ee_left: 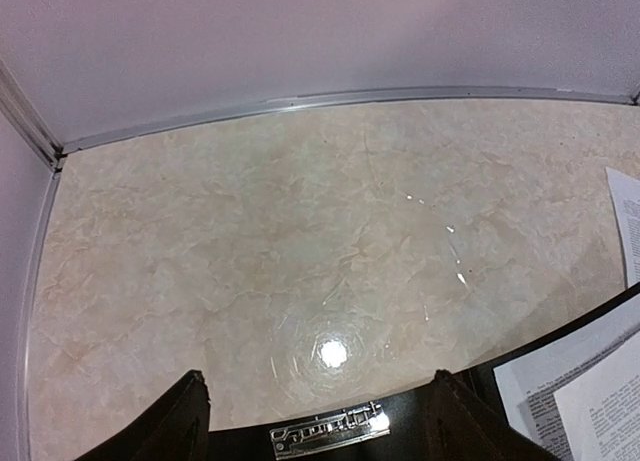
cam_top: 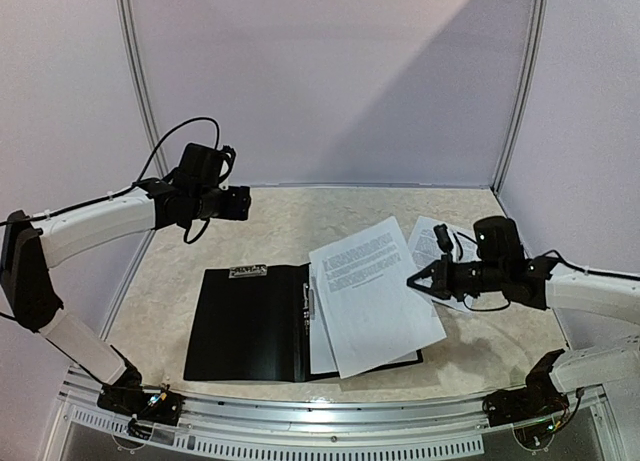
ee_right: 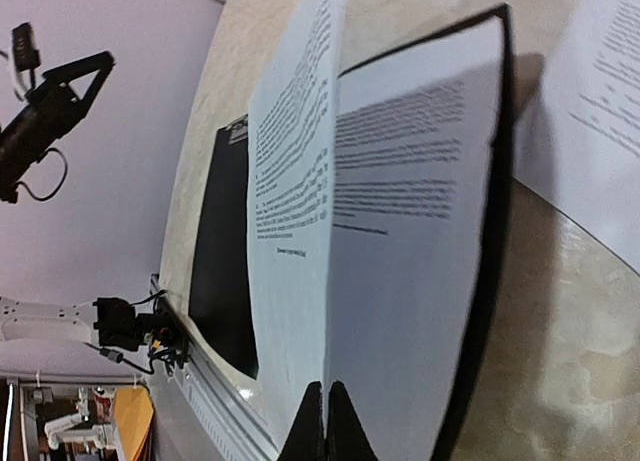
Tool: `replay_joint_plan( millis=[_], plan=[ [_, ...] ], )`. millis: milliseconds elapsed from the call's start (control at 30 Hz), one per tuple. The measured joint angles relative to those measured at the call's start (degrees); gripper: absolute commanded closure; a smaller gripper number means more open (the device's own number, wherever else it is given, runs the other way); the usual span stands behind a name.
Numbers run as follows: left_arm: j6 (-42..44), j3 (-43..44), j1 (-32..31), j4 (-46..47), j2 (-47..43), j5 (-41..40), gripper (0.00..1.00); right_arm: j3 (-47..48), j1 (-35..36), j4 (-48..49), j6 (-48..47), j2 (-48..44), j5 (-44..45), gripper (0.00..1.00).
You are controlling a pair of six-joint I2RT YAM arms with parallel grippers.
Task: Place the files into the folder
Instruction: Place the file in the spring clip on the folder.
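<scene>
The black folder [cam_top: 245, 321] lies open on the table, its metal clip [ee_left: 328, 429] at the far edge of its left half. One printed sheet of the files [cam_top: 320, 346] lies on its right half. My right gripper [cam_top: 412, 280] is shut on the right edge of a second sheet [cam_top: 370, 291], held tilted over that half. In the right wrist view this sheet [ee_right: 290, 181] rises from between my shut gripper [ee_right: 325, 421] fingers. A third sheet [cam_top: 425, 243] lies on the table to the right. My left gripper [cam_top: 240, 203] hangs open above the folder's far left, holding nothing.
White walls enclose the marble-patterned table [cam_top: 280, 226] on three sides, with metal posts in the back corners. The metal rail [cam_top: 330, 426] carrying both arm bases runs along the near edge. The right arm's body reaches in over the table's right side.
</scene>
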Motion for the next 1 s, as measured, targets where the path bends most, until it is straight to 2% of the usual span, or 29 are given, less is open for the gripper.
replay_joint_plan(
  millis=[133,300,533,1000],
  plan=[
    [-0.1,0.1,0.0,0.2,0.7,0.7,0.26,-8.9,0.0,2.9,2.8,-4.2,5.1,1.0],
    [-0.4,0.2,0.0,0.0,2.7,1.9,0.27,-12.0,0.2,6.6,5.2,-5.3,8.3,1.0],
    [-0.5,0.3,0.0,0.1,3.3,2.8,0.27,-12.1,0.7,11.0,5.9,-4.4,9.4,1.0],
    [-0.9,0.6,0.3,0.0,4.8,4.3,0.28,-4.7,5.6,13.5,4.3,6.2,8.5,1.0]
  ],
)
